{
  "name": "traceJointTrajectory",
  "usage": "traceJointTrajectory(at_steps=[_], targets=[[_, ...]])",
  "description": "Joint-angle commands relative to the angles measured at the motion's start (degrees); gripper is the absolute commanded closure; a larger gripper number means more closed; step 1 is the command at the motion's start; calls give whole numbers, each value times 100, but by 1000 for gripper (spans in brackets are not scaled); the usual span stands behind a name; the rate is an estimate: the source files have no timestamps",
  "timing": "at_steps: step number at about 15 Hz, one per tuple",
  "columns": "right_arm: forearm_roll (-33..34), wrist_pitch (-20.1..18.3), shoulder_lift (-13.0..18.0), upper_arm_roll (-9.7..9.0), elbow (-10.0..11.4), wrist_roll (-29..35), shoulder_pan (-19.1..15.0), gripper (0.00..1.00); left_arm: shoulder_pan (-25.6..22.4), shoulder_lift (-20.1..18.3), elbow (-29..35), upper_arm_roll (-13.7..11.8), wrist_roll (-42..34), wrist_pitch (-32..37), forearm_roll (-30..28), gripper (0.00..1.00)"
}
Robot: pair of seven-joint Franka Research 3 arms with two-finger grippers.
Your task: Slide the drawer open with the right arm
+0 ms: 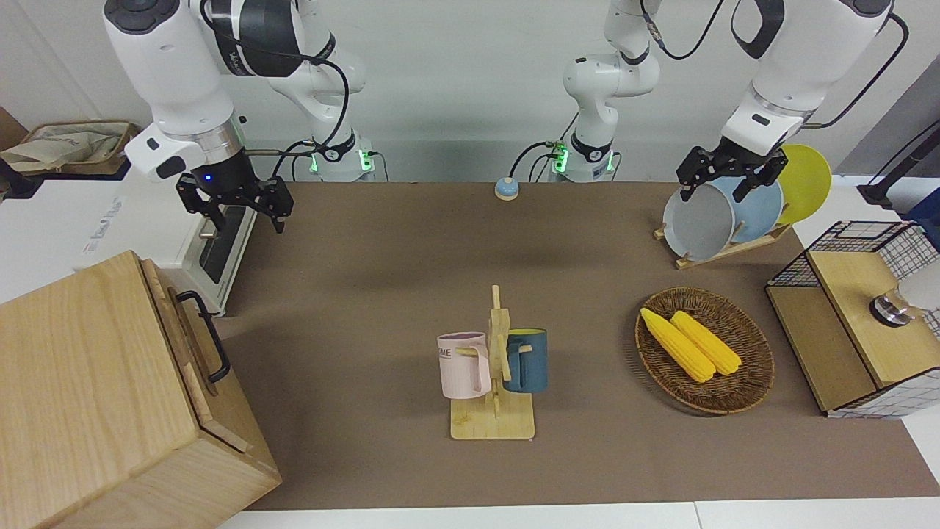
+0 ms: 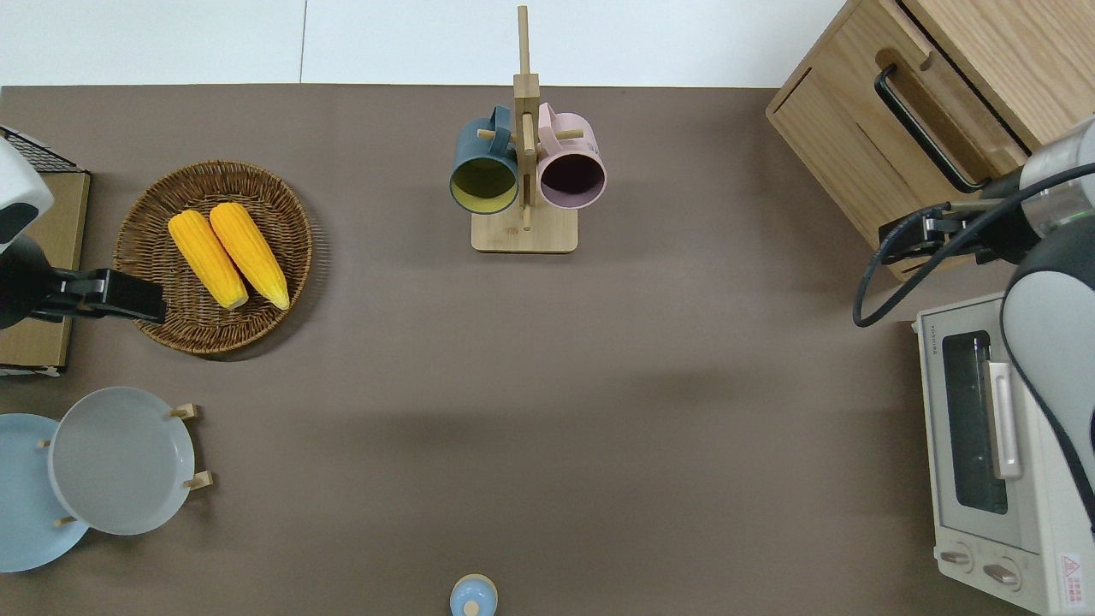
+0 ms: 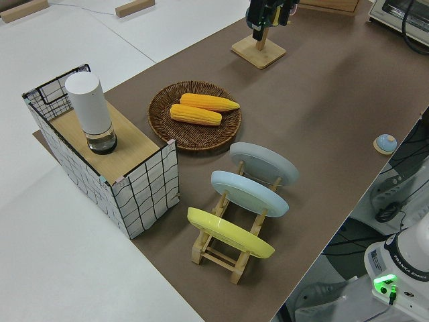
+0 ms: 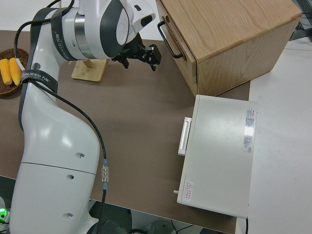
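Nothing is opened yet: the drawer (image 1: 192, 339) is sitting flush in the wooden cabinet (image 1: 88, 397) at the table corner farthest from the robots, at the right arm's end. The right gripper (image 1: 240, 211) is hanging with fingers spread, empty, near the handle (image 2: 922, 128) without touching. The left arm is parked.

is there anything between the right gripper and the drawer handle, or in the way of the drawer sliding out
Nothing visible blocks it. The right gripper, open, hangs over the cabinet's nearer corner, with clear air between it and the black handle on the drawer. The brown mat in front of the drawer is bare; the mug rack stands well clear.
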State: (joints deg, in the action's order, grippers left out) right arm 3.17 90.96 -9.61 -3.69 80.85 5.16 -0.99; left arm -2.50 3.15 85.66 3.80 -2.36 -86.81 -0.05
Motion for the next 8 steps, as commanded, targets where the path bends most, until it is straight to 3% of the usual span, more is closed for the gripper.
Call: traceJointTrajectory(at_steps=[1, 5, 8], targets=[[51, -43, -50, -26, -69, -33, 3, 17, 39, -25, -49, -2, 60, 103, 102, 7], [253, -43, -50, -9, -69, -59, 11, 17, 39, -25, -49, -2, 60, 103, 102, 7], [937, -17, -50, -53, -69, -209, 134, 17, 39, -25, -58, -2, 60, 103, 102, 7]])
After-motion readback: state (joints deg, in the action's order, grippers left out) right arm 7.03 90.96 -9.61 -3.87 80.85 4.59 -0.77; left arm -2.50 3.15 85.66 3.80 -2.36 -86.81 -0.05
